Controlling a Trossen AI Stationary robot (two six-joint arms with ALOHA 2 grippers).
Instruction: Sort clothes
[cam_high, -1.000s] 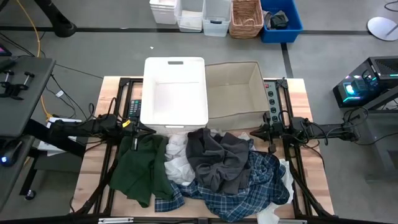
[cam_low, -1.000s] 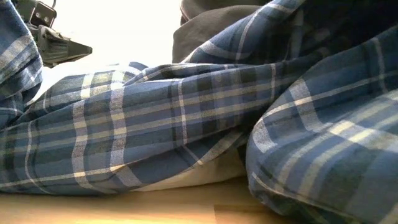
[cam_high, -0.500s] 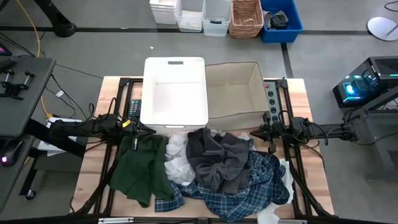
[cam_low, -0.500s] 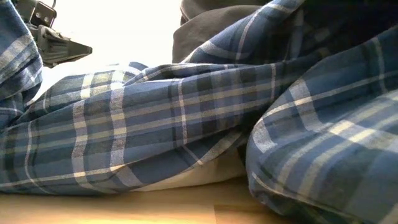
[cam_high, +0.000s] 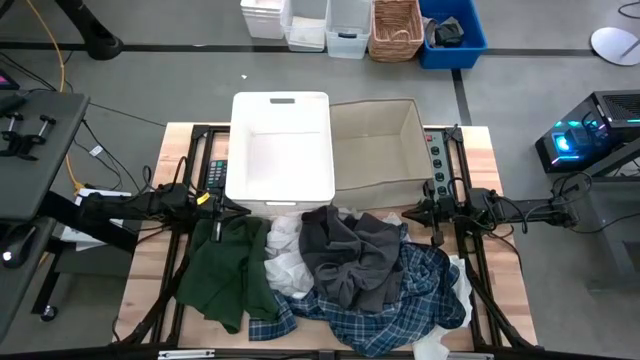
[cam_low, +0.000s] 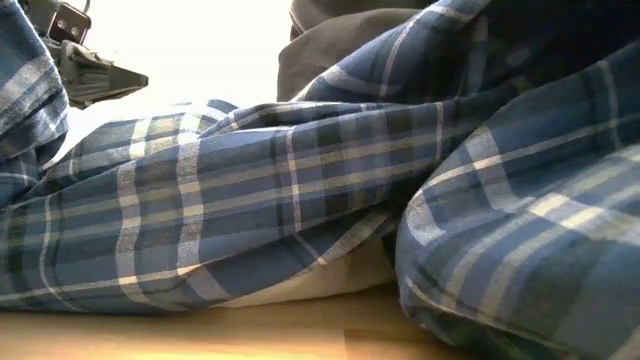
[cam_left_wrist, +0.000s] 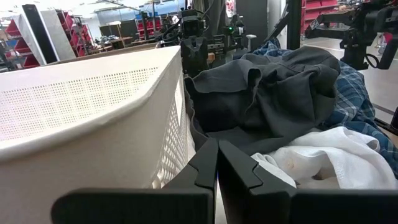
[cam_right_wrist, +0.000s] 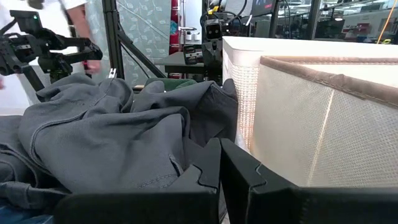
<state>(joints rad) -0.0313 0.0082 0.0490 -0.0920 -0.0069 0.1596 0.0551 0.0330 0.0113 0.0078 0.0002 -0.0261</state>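
Note:
The clothes lie in a pile on the table's near half. A dark green garment (cam_high: 228, 272) is at the left and a dark grey one (cam_high: 350, 255) in the middle. The blue-and-white plaid shirt (cam_high: 395, 300) is at the near right and fills the low view (cam_low: 300, 190). White pieces (cam_high: 283, 250) lie between and under them. My left gripper (cam_high: 243, 210) is shut and empty, level, just above the green garment's far edge by the basket; its shut fingers show in the left wrist view (cam_left_wrist: 217, 168). My right gripper (cam_high: 405, 214) is shut and empty at the grey garment's far right edge (cam_right_wrist: 219, 168).
A white plastic basket (cam_high: 280, 185) and a beige fabric box (cam_high: 375, 185) stand side by side at the table's far half, both showing bare inside. A power strip (cam_high: 434, 160) lies right of the box. Bare wood (cam_high: 505, 270) shows along the right edge.

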